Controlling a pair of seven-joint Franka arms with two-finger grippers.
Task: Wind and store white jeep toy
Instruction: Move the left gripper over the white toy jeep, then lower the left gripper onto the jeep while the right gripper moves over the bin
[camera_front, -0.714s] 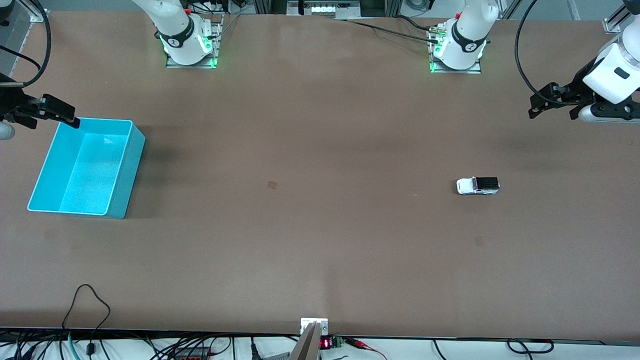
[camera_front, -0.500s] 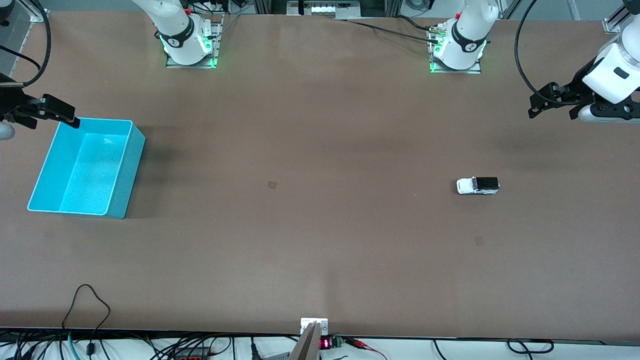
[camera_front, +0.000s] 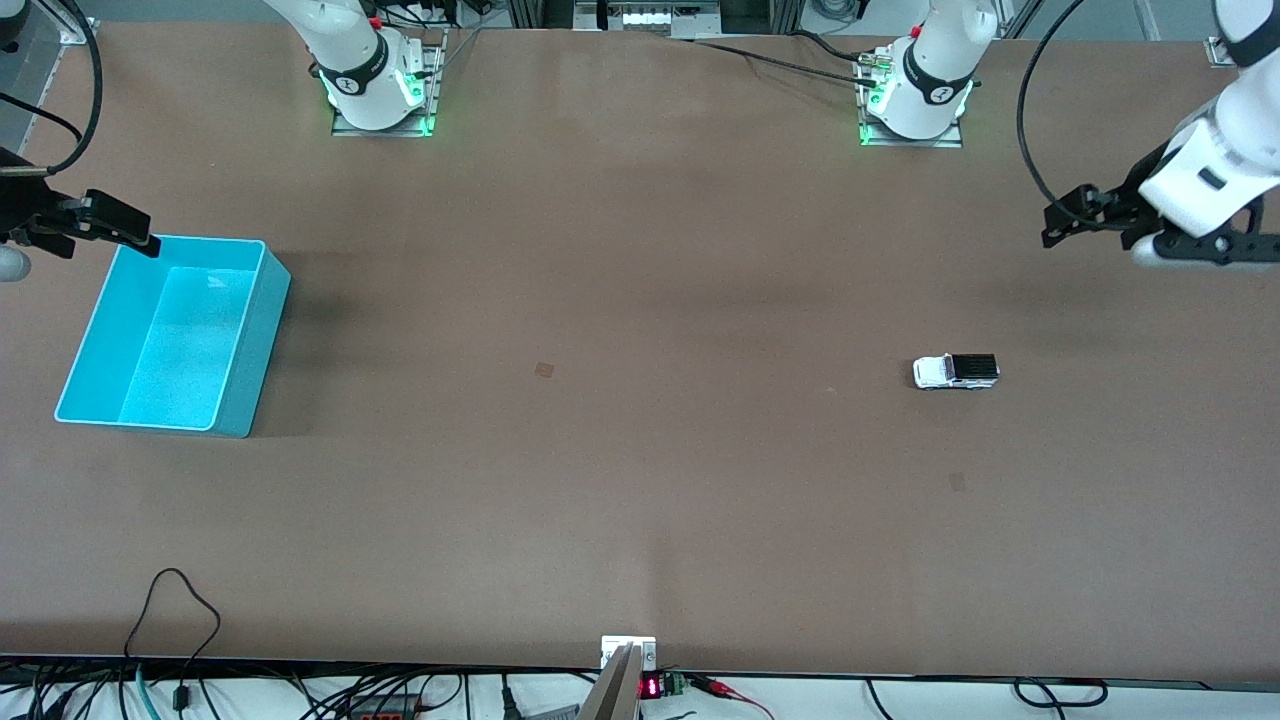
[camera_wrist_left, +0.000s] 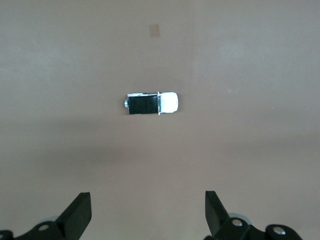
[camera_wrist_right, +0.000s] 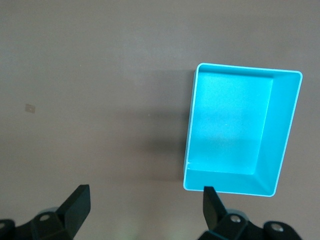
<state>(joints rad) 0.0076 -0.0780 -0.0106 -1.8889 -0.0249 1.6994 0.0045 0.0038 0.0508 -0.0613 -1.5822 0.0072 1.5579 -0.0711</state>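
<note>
white jeep toy (camera_wrist_left: 151, 103) on table — clear of left fingers (camera_wrist_left: 80, 214)

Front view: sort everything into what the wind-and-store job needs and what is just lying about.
Needed:
white jeep toy, on the table toward the left arm's end
cyan bin, toward the right arm's end
left gripper, open
right gripper, open, over the bin's corner

Lying about:
black cable at the table edge nearest the camera

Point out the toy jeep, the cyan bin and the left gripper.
toy jeep (camera_front: 955, 371), front view, on its roof.
cyan bin (camera_front: 252, 332), front view, on its outer side wall.
left gripper (camera_wrist_left: 147, 215), left wrist view, midway between its open fingertips.
</note>
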